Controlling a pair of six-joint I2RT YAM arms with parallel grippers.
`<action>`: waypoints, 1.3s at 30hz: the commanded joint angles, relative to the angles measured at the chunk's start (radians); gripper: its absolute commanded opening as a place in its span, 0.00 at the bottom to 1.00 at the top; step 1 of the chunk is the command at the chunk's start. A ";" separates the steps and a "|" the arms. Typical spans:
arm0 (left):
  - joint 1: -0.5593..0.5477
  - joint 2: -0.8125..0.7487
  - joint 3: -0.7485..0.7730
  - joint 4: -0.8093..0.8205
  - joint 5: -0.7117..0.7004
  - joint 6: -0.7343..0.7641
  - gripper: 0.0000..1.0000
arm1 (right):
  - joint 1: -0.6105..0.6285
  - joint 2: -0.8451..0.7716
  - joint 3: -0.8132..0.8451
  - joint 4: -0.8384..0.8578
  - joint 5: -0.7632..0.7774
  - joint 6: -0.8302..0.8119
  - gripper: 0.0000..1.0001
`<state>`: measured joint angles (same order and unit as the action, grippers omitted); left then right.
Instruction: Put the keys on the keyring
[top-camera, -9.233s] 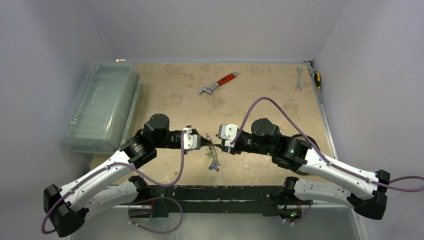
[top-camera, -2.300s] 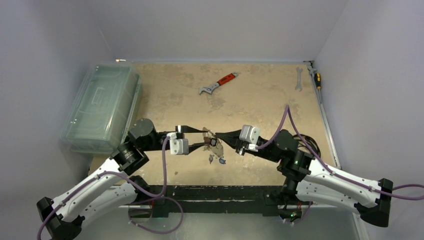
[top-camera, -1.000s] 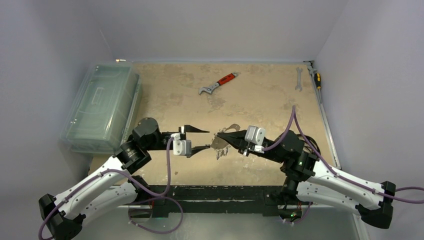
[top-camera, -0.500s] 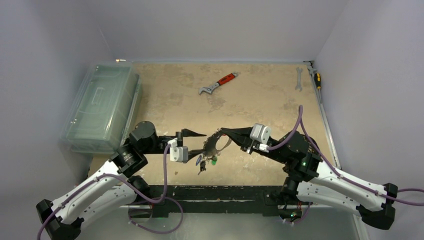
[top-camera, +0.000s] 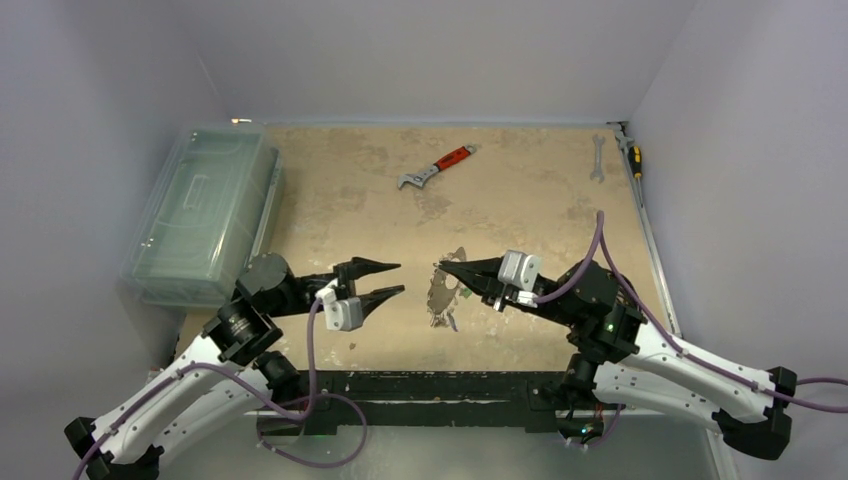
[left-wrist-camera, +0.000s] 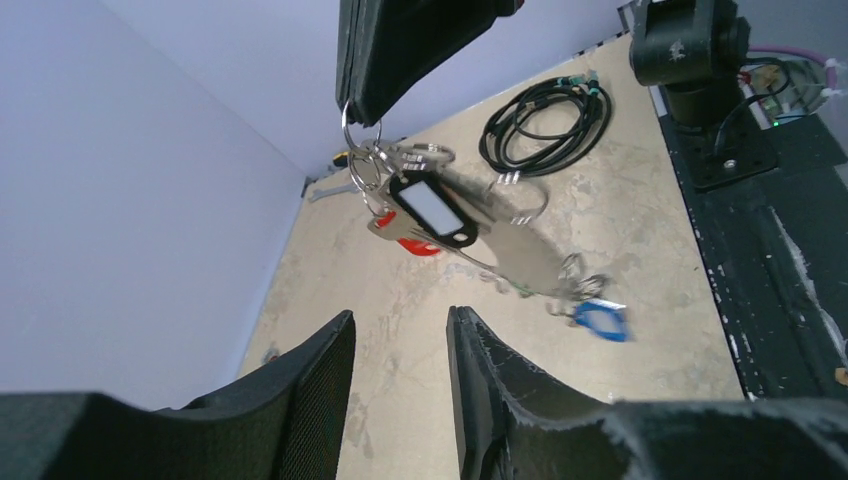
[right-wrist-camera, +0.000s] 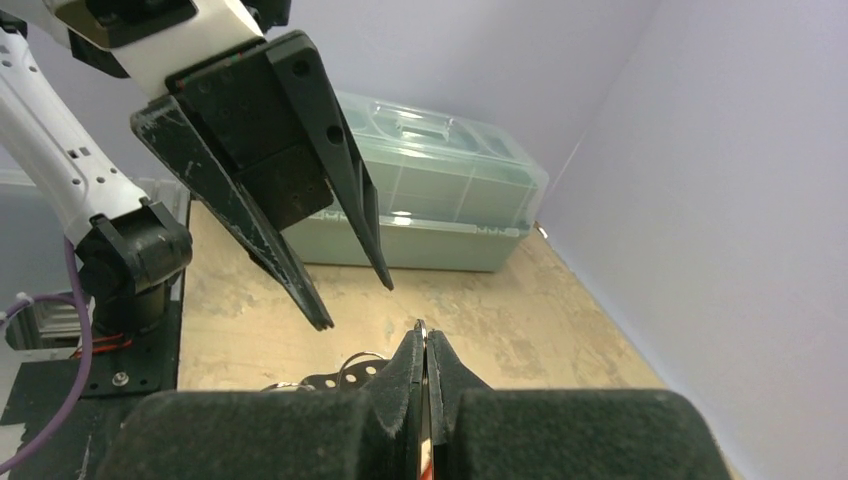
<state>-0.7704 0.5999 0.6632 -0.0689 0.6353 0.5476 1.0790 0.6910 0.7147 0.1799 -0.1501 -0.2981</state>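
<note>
Here, right pincer (top-camera: 443, 267) pinching keyring (top-camera: 438, 294), left pincer (top-camera: 400, 277) parted, facing it.

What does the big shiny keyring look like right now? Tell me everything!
The keyring is a flat, silvery metal piece, blurred in the left wrist view. It hangs tilted in the air above the table, from the shut right gripper. Dangling with it are a black-framed tag, a red tag and a blue tag. The open left gripper is apart from it.
</note>
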 joint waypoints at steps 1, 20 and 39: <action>0.008 0.006 -0.006 0.028 -0.053 0.029 0.36 | -0.002 -0.015 0.081 0.032 -0.043 -0.019 0.00; 0.008 0.190 -0.004 0.335 0.266 -0.306 0.38 | -0.002 0.031 0.041 0.154 -0.085 0.058 0.00; 0.009 0.229 0.015 0.322 0.169 -0.328 0.29 | -0.002 0.058 0.015 0.210 -0.120 0.100 0.00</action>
<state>-0.7658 0.8284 0.6609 0.2241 0.8246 0.2436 1.0790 0.7498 0.7261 0.2878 -0.2470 -0.2188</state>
